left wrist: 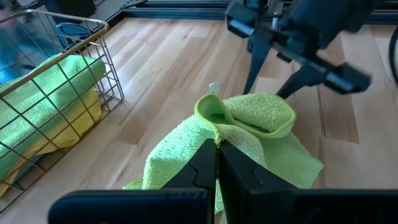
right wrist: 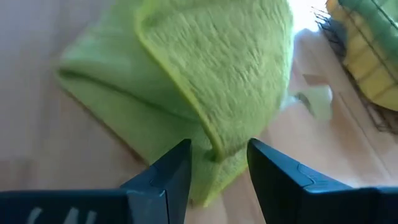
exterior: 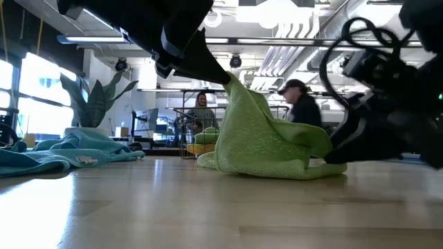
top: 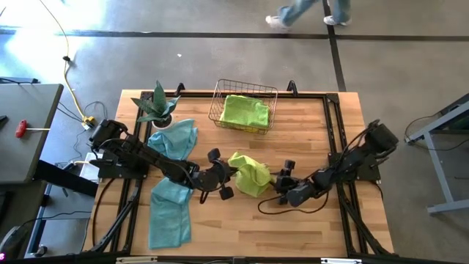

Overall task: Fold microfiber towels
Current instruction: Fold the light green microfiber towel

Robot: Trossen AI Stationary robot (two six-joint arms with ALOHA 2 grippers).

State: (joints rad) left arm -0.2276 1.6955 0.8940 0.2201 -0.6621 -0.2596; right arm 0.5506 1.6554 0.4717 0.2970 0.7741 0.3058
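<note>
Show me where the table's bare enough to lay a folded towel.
Bare wood: front strip of the table, between the teal towel and right claw; also right of the wire basket. Crowded mid-table around the lime towel and left claw.

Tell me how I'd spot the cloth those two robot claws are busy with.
Find the wooden table, then the wire basket at its far edge. Just in front of it, mid-table, the lime green towel sits bunched between the left gripper and right gripper. The teal towels lie loose to the left, untouched.
</note>
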